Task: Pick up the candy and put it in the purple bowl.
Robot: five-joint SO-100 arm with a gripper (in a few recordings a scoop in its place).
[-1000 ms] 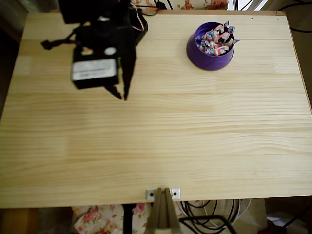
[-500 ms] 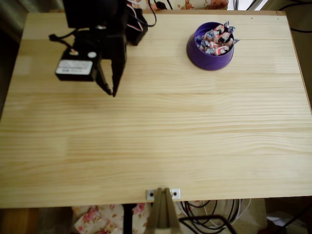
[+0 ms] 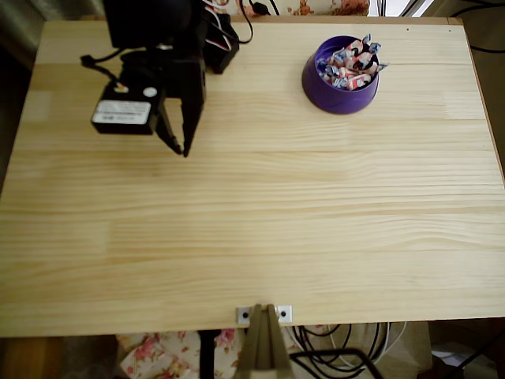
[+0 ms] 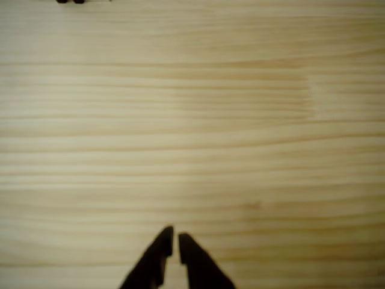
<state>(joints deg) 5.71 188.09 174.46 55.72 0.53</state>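
The purple bowl (image 3: 340, 77) stands at the back right of the wooden table in the overhead view, with several candies (image 3: 349, 63) in orange-red and white wrappers piled inside it. My black gripper (image 3: 181, 146) hangs over the back left of the table, far left of the bowl, fingers pointing toward the front. In the wrist view the two dark fingertips (image 4: 162, 239) nearly touch, and the gripper (image 4: 173, 236) is shut with nothing in it above bare wood.
The pale wooden table (image 3: 252, 229) fills the overhead view. A small metal bracket (image 3: 263, 314) sits at its front edge. Cables (image 3: 252, 9) trail behind the arm's base at the back edge.
The arm swung left and back from a second ago, then settled; over the last half second it barely shifted. The bowl and candies stayed put.
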